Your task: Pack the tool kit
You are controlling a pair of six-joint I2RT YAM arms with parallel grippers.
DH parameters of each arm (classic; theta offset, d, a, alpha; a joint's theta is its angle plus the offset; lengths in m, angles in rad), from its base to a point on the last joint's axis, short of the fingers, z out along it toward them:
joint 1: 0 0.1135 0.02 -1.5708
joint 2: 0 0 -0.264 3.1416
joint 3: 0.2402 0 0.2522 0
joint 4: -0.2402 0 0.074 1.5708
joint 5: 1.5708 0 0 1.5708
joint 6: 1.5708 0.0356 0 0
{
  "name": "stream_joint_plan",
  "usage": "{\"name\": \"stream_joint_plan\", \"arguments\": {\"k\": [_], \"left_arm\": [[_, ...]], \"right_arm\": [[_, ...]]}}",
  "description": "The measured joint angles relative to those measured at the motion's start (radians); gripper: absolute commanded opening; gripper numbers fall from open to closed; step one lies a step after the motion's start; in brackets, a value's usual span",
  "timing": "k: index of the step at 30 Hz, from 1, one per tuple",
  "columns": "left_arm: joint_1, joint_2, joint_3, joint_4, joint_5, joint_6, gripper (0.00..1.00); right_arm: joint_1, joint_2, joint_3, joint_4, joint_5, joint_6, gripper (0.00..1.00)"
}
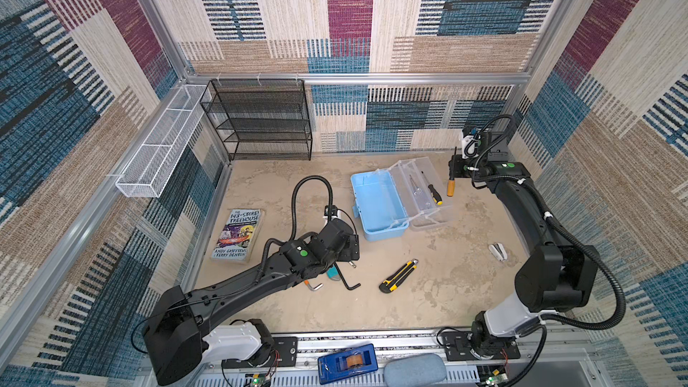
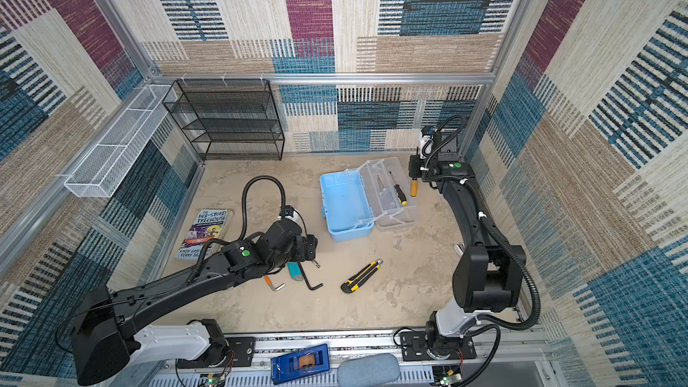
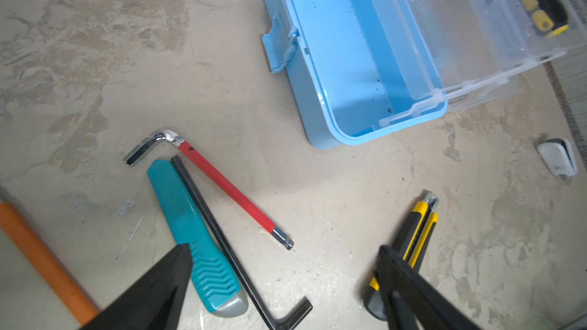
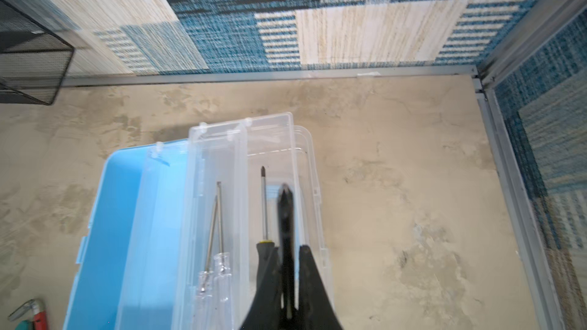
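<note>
The left gripper is held wide open, and the black hex key lies on the table well below it. An orange-handled screwdriver is clamped in the right gripper — handle hanging down.

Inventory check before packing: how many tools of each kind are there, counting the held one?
Screwdrivers: 4 – clear-handled pair, black-yellow, orange-handled
Hex keys: 3 – red, black, orange
Utility knives: 2 – teal, yellow-black
Total: 9; small white item uncounted, kind unclear

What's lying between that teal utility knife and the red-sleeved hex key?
A long black L-shaped hex key, seen in the left wrist view.
</note>
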Motion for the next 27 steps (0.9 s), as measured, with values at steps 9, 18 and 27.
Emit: {"name": "stream_joint_plan", "arguments": {"k": [9, 18, 27], "left_arm": [[0.019, 0.018, 0.002, -0.055, 0.003, -0.031, 0.94], [0.022, 0.044, 0.014, -0.058, 0.012, -0.034, 0.94], [0.027, 0.056, 0.026, -0.061, 0.028, -0.035, 0.94]], "right_arm": [[0.008, 0.055, 0.008, -0.006, 0.019, -0.018, 0.06], [0.022, 0.079, -0.014, 0.005, 0.004, -0.029, 0.07], [0.035, 0.109, -0.033, 0.014, 0.004, -0.032, 0.25]]}}
